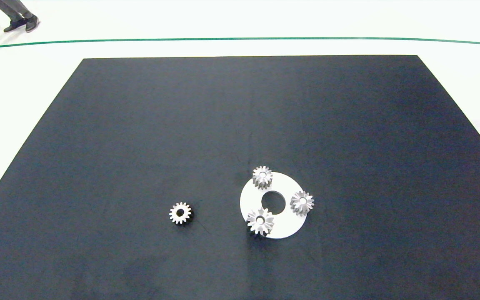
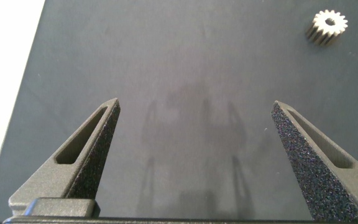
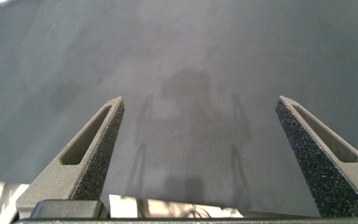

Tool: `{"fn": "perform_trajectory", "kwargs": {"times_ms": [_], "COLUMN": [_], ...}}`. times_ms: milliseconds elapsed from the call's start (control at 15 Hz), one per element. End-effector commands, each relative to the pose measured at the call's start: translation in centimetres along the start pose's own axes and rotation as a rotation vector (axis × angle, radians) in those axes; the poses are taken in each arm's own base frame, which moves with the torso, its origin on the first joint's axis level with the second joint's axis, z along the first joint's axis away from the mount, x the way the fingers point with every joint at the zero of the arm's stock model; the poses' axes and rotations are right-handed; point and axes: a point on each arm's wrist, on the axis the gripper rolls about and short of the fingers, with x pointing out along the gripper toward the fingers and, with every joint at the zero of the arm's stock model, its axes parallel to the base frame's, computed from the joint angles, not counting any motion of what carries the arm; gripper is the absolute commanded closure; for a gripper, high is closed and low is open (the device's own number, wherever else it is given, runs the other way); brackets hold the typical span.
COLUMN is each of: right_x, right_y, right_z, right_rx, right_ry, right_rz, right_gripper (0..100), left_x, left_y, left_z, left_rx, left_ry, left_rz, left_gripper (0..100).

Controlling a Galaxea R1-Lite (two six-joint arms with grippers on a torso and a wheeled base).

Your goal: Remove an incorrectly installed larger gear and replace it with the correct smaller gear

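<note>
The larger gear [image 1: 260, 221] sits on the white disc [image 1: 286, 227] with 2 other gears, and the smaller gear [image 1: 180, 213] lies alone on the black mat [image 1: 240, 125]. Our left gripper [image 2: 196, 127] and right gripper [image 3: 199, 124] are both wide open and hold nothing. We should come straight down over the big gear and pinch its sides without bumping its neighbors.

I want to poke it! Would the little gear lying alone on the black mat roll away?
Probably not. The smaller gear lies flat on the mat, so a poke would likely slide it. It looks like solid metal, so probably stiff and heavy for its size. Tipped onto its teeth, it might roll.
</note>
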Motion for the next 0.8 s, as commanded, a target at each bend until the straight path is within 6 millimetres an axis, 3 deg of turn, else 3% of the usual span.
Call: {"fn": "perform_trajectory", "kwargs": {"times_ms": [67, 133, 200, 333, 533, 667, 800], "right_x": [1.6, 2.9, 4.4, 7.1, 10.1, 13.4, 16.5], "right_y": [-1.0, -1.3, -1.4, -1.4, 0.6, 3.5, 7.3], "right_z": [7.3, 9.7, 11.6, 15.1, 20.6, 24.2, 25.9], "right_rx": [-0.041, -0.044, -0.062, -0.138, -0.254, -0.326, -0.388], "right_ry": [0.138, 0.177, 0.202, 0.220, 0.299, 0.334, 0.360], "right_rz": [0.116, 0.144, 0.177, 0.238, 0.401, 0.452, 0.513], "right_gripper": [0, 0, 0, 0, 0, 0, 0], "left_x": [3.3, 4.7, 5.8, 6.7, 8.0, 7.6, 7.1], "left_y": [0.8, 1.1, 1.2, 1.5, 2.3, 2.2, 2.2], "left_z": [14.7, 18.2, 20.4, 22.8, 23.6, 23.7, 24.0], "left_rx": [0.028, 0.027, 0.026, 0.033, 0.019, 0.025, 0.038], "left_ry": [0.159, 0.183, 0.234, 0.308, 0.336, 0.338, 0.318], "left_rz": [0.002, 0.016, 0.022, 0.068, 0.170, 0.169, 0.170], "left_gripper": [0, 0, 0, 0, 0, 0, 0]}}
